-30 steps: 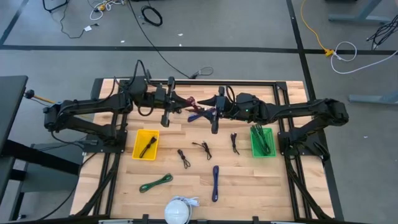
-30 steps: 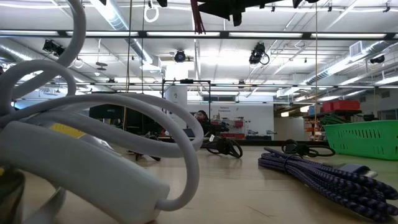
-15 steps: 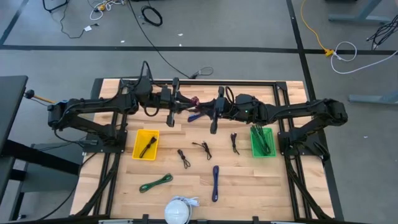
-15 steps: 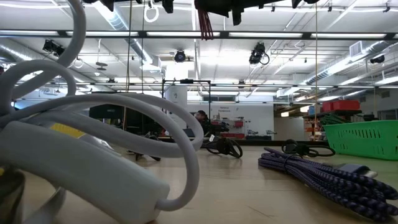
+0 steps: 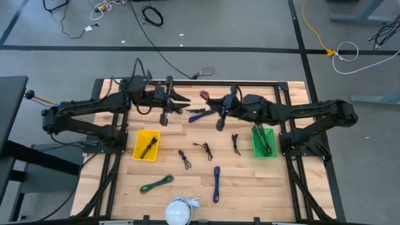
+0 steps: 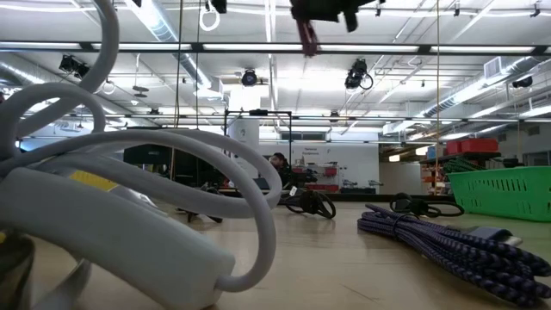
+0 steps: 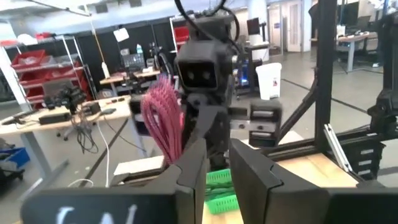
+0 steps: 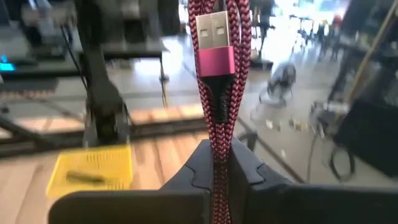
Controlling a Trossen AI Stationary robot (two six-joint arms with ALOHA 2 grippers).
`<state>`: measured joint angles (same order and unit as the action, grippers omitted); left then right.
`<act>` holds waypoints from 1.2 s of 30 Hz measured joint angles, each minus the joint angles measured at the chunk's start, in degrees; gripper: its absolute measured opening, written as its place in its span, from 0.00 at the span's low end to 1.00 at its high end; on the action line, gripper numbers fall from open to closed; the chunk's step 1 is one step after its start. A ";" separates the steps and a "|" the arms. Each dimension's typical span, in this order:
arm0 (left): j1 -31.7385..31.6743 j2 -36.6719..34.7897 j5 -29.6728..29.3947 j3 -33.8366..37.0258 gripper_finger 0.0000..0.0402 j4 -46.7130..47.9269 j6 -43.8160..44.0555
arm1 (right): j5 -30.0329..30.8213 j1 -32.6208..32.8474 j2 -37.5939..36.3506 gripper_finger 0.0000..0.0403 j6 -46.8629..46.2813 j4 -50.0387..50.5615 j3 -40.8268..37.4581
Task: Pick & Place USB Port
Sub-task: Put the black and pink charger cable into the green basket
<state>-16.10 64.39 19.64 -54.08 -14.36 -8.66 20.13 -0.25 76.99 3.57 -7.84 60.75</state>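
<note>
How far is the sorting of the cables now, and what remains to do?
Done: a black cable lies in the yellow bin, and cables sit in the green bin. In hand: the right claw grips the red braided USB cable, raised above the table. Left: the blue cable, the green cable and small black cables lie loose on the table.

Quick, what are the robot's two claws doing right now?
Left end effector: open, holding nothing, raised above the table.
Right end effector: closed on the red braided USB cable, raised above the table.

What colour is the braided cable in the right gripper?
Red-and-black braided cable, pink metallic plug; clearest in the right wrist view.
</note>
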 joint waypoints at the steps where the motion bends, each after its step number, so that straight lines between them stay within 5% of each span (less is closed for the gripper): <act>1: -0.44 -1.14 0.00 -0.02 0.19 1.83 -0.08 | 1.09 0.65 -1.03 0.03 -0.80 2.79 0.00; 9: -3.48 -9.06 -3.05 -0.02 0.19 21.13 -2.81 | 17.37 10.11 -9.14 0.03 -19.16 32.49 0.00; 18: -3.97 -13.19 -10.32 -0.02 0.18 31.69 -5.53 | 26.87 25.07 -11.49 0.03 -60.22 66.31 0.00; 27: -3.97 -13.45 -10.43 0.03 0.18 32.71 -5.58 | 25.17 34.76 -5.93 0.03 -96.93 86.99 -0.02; 36: -3.93 -13.43 -10.41 0.11 0.18 33.64 -5.62 | 17.77 36.78 3.32 0.03 -111.35 95.63 -0.07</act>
<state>-20.03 50.96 9.23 -53.98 19.28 -14.28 37.89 36.53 80.31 -107.78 87.79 60.69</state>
